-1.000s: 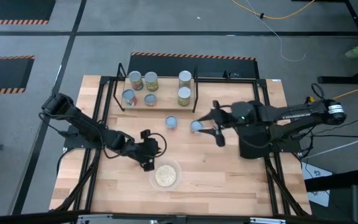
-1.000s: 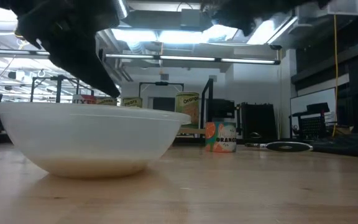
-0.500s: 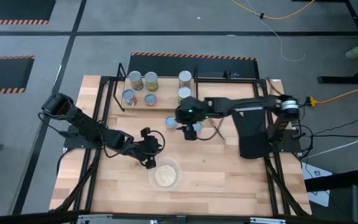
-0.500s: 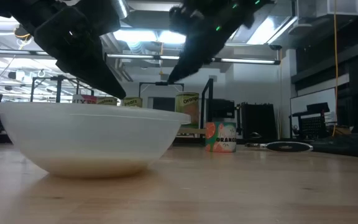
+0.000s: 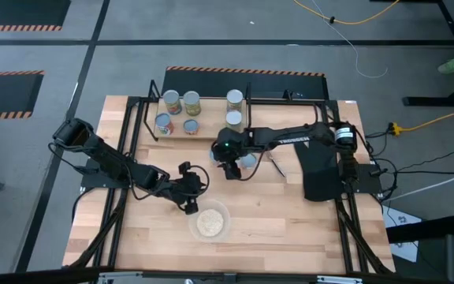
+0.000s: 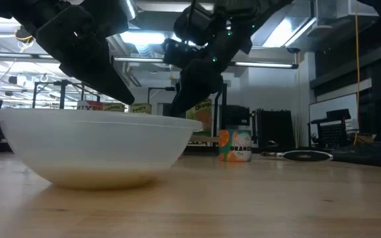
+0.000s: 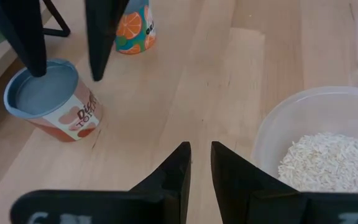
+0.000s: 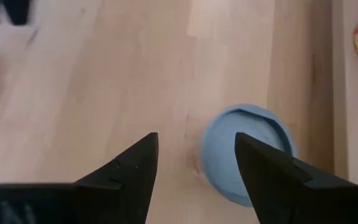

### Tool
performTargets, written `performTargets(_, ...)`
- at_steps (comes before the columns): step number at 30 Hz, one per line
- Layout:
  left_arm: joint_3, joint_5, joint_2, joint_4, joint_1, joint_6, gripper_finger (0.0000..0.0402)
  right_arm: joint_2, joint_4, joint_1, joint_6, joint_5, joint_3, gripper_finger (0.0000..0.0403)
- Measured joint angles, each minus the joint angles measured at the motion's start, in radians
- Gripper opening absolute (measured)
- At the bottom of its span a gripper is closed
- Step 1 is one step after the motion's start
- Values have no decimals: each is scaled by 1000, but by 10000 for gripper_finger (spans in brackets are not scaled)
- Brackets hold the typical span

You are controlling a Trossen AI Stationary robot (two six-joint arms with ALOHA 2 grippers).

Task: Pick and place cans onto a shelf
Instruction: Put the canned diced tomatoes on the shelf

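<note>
On the shelf (image 5: 211, 110) at the far side stand several cans (image 5: 181, 102). Two more stand on the table: one with a pale blue top and a red label (image 7: 51, 99), and one with an orange label (image 7: 135, 25). My right gripper (image 8: 196, 142) hangs open just over the red-labelled can (image 8: 244, 149). In the left wrist view one finger (image 7: 30, 37) is over the can's top edge and the other (image 7: 104, 37) is beside it. My left gripper (image 7: 201, 163) hovers by the bowl (image 7: 328, 149) with only a narrow gap between its fingers and nothing in it.
The clear bowl of pale grain (image 5: 210, 222) stands near the table's front edge, right beside my left gripper (image 5: 191, 193). Black frame posts (image 5: 144, 118) flank the shelf. Bare wood lies to the right of the bowl.
My right gripper has swung toward the table's left and come down, tipping steeper, from beside the orange-labelled can to over the red-labelled one. It has stayed open.
</note>
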Motion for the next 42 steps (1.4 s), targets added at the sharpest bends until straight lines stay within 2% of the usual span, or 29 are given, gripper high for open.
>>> performTargets(23, 0, 1, 0, 29, 0, -3, 55, 82, 38, -20, -2, 2, 2, 208)
performTargets(27, 0, 1, 0, 29, 0, -1, 55, 83, 42, -20, -2, 3, 2, 171)
performTargets(38, 0, 1, 1, 29, 0, -1, 55, 84, 63, -19, -1, -4, 0, 19)
performTargets(42, 0, 1, 1, 29, 0, 0, 55, 84, 62, -19, 0, -5, 0, 12)
